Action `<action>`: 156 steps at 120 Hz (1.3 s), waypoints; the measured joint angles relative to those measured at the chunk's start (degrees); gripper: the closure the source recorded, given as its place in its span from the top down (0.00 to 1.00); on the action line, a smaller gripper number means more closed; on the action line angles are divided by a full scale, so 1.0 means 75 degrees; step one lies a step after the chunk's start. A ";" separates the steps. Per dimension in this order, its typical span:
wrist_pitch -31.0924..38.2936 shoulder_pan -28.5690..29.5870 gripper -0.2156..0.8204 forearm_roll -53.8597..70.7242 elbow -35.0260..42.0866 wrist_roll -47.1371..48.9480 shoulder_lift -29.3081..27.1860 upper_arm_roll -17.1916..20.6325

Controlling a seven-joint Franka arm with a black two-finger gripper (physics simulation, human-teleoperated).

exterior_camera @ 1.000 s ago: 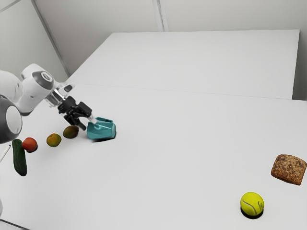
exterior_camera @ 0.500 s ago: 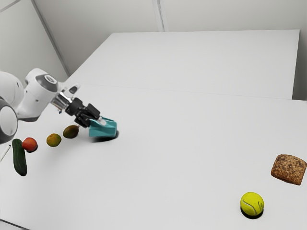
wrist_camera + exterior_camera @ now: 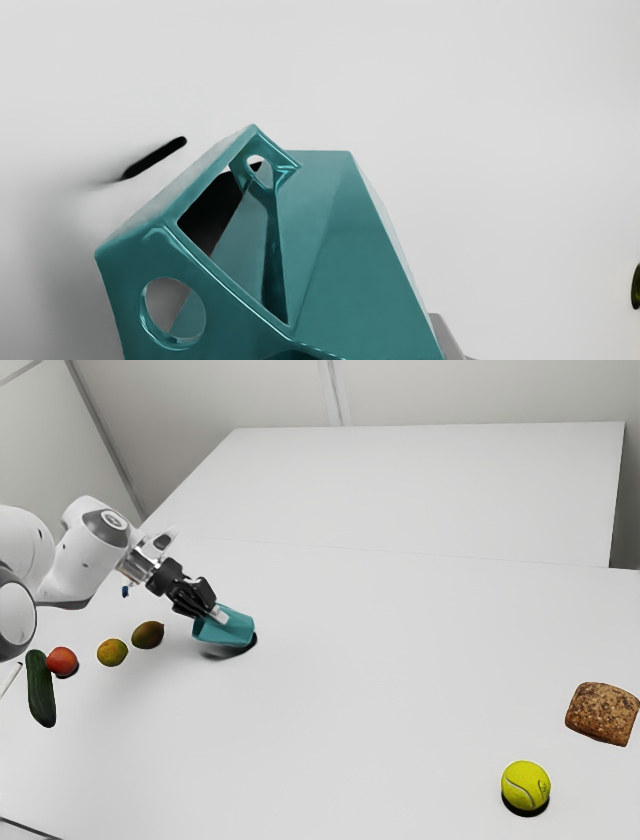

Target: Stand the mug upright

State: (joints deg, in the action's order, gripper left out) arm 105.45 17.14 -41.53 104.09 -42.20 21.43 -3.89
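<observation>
The teal faceted mug (image 3: 232, 628) hangs tilted in the exterior view, its shadow below it on the table. At its upper side, toward the exterior view's left, my gripper (image 3: 217, 614) is shut on it. In the wrist view the mug (image 3: 350, 250) lies across my gripper (image 3: 325, 350), its angular handle (image 3: 230, 280) with round holes facing the camera. A grey fingertip (image 3: 441, 337) shows beside the mug's wall; the other is hidden behind the mug.
Near the arm lie a dark mango (image 3: 148, 635), a green-orange fruit (image 3: 112, 652), a red fruit (image 3: 62, 662) and a cucumber (image 3: 41, 690). Far off at the exterior view's right are a tennis ball (image 3: 526, 786) and bread (image 3: 602, 712).
The mug has moved with my gripper toward the exterior view's right and tilted, its side near the fruit lifting away from its shadow. The other objects have stayed where they were.
</observation>
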 joint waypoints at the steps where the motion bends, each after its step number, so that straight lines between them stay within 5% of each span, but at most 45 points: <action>1: 0.0000 0.0000 0.08 0.0000 0.0000 0.0003 0.0000 0.0000; 32: 0.0060 -0.0134 0.05 0.0319 0.0012 0.0153 -0.0489 0.0112; 48: 0.0421 -0.1017 0.04 0.1695 0.0129 0.0551 -0.1202 0.0152; 72: 0.1321 -0.2328 0.04 0.4345 0.1687 0.1605 -0.2663 0.0159; 116: 0.0723 -0.3021 0.03 0.6376 0.1765 0.3975 -0.2520 0.0960; 156: 0.0124 -0.2637 0.03 0.6398 0.1352 0.5405 -0.1939 0.1172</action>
State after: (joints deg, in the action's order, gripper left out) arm 106.38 -2.64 6.46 114.22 -1.67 6.89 4.90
